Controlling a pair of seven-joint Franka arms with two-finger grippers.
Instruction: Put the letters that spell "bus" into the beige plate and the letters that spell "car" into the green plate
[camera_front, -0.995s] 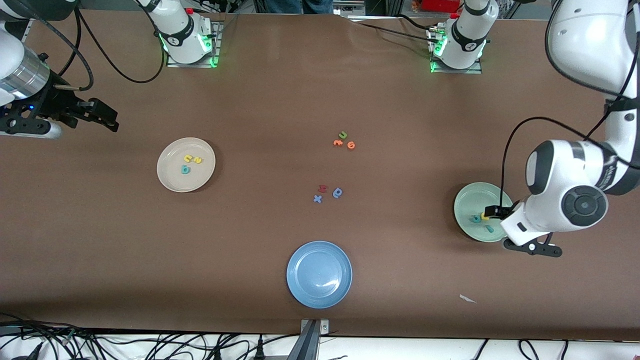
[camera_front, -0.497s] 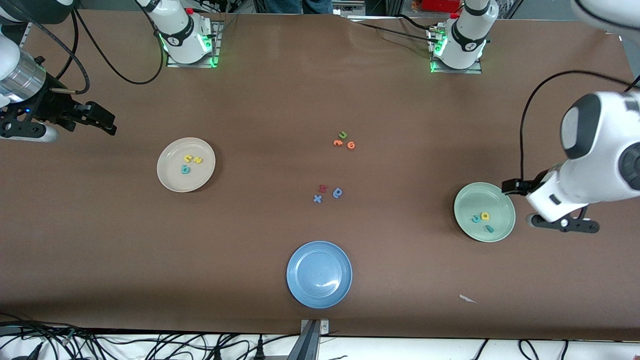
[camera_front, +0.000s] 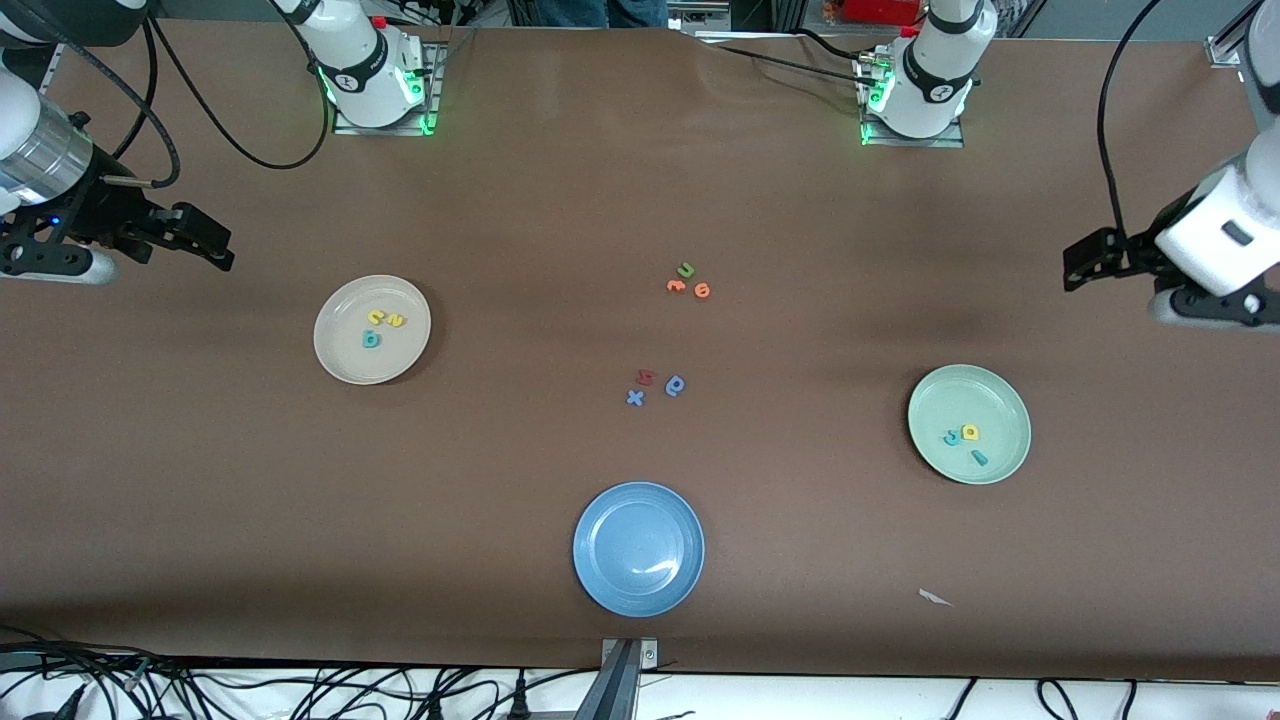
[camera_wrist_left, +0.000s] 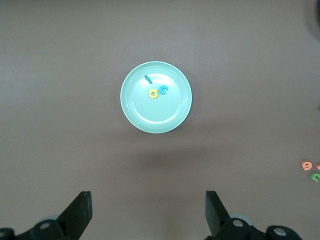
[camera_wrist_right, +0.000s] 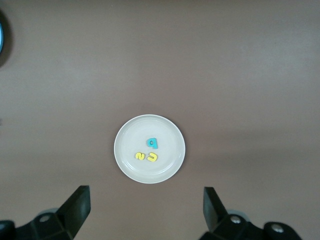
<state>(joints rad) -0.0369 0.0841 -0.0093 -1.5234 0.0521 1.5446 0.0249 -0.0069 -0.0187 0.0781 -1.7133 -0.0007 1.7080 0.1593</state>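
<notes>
Nearest you: blue plate (camera_front: 638, 548), close to the table edge, w/ a small white scrap (camera_front: 935, 597) toward the left arm's end. Farther in, green plate (camera_front: 969, 423) holds teal c, yellow a, teal r (camera_front: 964, 441). Mid-table strays: blue x, red and blue letters (camera_front: 655, 386), then orange pair w/ green u (camera_front: 687, 281). Beige plate (camera_front: 372, 329) holds teal b, yellow u and s (camera_front: 381, 326); s is prob. the one nearest the rim. Left gripper (camera_front: 1085, 258) and right gripper (camera_front: 205, 238) hover over bare brown table (camera_front: 520, 200), fingers apart, nothing held.

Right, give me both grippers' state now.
Left gripper: open, empty, up beside the green plate.
Right gripper: open, empty, up beside the beige plate.
</notes>
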